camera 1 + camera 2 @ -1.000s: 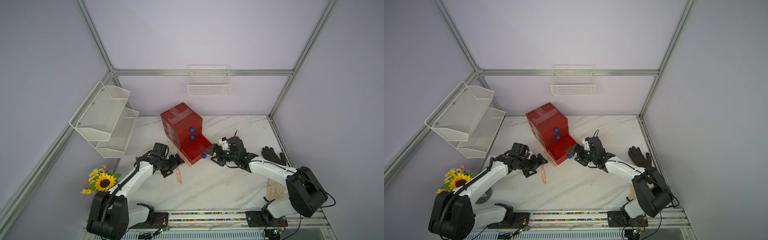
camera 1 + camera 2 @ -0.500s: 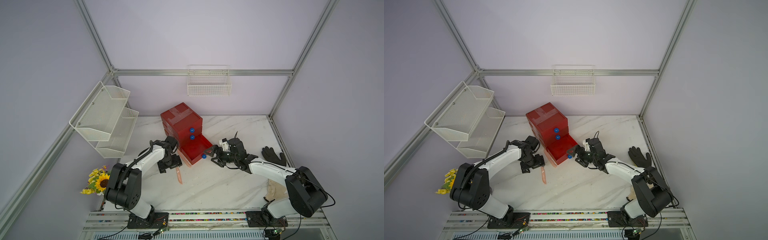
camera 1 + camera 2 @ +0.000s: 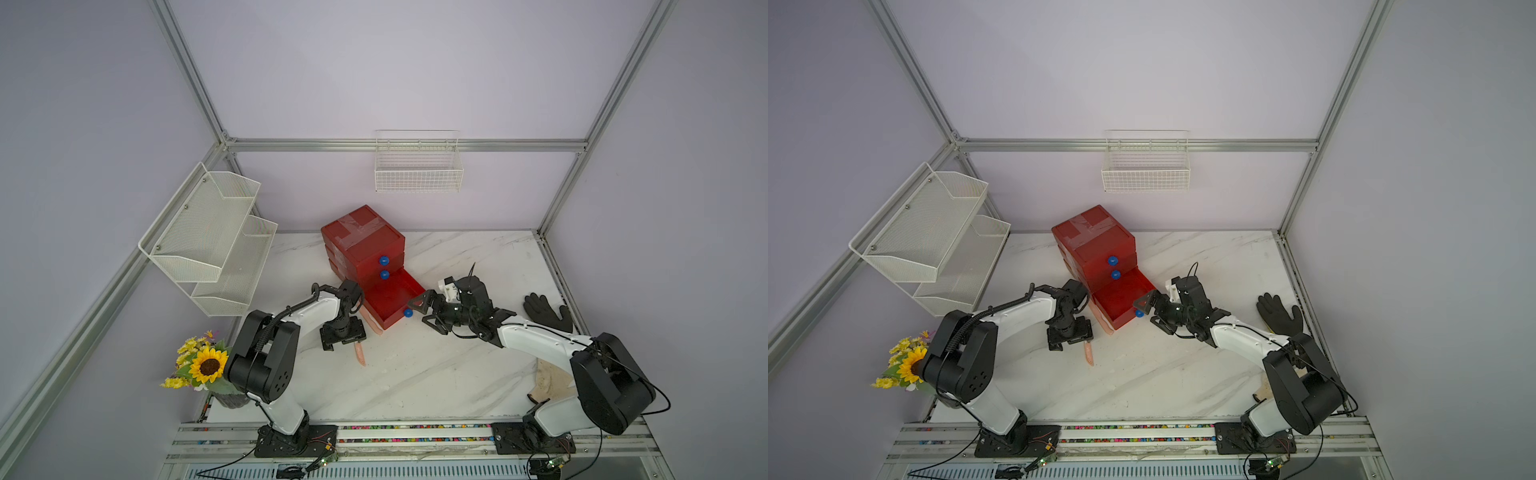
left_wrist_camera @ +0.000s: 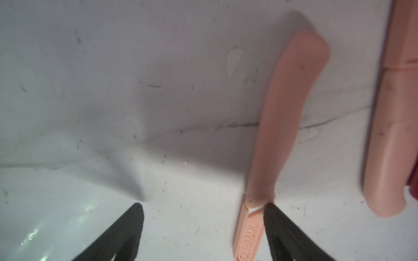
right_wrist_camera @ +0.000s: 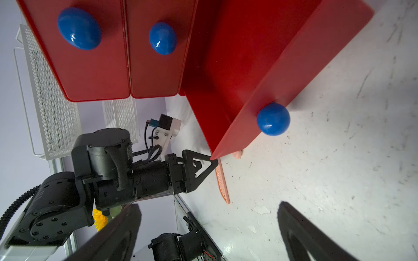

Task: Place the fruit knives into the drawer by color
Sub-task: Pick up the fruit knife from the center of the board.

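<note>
The red drawer chest (image 3: 361,241) stands at the back of the marble table, its bottom drawer (image 3: 388,297) pulled out and bare inside. One salmon-pink fruit knife (image 3: 359,355) lies on the table in front of it. A second one (image 3: 372,325) lies against the open drawer's left side. My left gripper (image 3: 345,343) points down over the first knife (image 4: 282,126), open, with one fingertip (image 4: 271,212) touching the knife. The second knife (image 4: 389,135) lies outside the jaws. My right gripper (image 3: 422,311) stands open beside the open drawer's blue knob (image 5: 273,118), holding nothing.
A white two-tier mesh rack (image 3: 212,241) hangs on the left wall. A wire basket (image 3: 417,166) hangs on the back wall. A sunflower pot (image 3: 208,365) stands at the front left. A black glove (image 3: 546,311) and a beige cloth (image 3: 552,378) lie at the right.
My left arm has swung in from the left and now points down over the knife on the table, its jaws a little narrower. The right arm has not moved.
</note>
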Robot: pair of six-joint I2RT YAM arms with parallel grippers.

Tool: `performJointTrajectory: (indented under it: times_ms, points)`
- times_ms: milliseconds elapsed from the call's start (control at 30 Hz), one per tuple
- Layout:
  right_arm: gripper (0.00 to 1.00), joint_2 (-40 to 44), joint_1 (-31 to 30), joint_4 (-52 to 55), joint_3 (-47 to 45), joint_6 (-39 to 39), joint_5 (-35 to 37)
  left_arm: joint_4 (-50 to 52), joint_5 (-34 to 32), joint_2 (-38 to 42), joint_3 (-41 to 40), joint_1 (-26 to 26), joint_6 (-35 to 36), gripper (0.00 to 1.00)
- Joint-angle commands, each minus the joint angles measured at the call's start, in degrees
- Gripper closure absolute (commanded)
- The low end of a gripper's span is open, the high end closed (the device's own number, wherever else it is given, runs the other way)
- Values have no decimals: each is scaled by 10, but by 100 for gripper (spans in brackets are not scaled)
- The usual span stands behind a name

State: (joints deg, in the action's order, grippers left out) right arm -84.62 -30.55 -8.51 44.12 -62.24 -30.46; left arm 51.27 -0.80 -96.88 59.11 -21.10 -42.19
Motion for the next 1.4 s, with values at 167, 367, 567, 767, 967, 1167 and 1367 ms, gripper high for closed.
performJointTrajectory:
  times_ms: [167,367,567,767,967,1167,1367]
  points:
    - [3,3,-3,10,9,13,3,-18,-18,-16,41,-3,16,17]
    - [3,-9,-3,13,15,16,-2,-13,-7,-12,53,-3,17,18]
    - [3,-31,-3,13,28,20,-13,-9,-10,-22,80,-2,24,18]
    - [3,-50,-3,10,33,20,-18,-6,-5,-58,103,-3,30,18]
    - [3,-56,-2,9,35,23,-19,-8,-8,-75,93,-3,27,20]
    - [3,-59,0,11,35,24,-21,-23,-18,-76,68,-3,13,29]
    - [3,-59,5,11,32,25,-27,-56,-22,-78,45,0,-2,31]
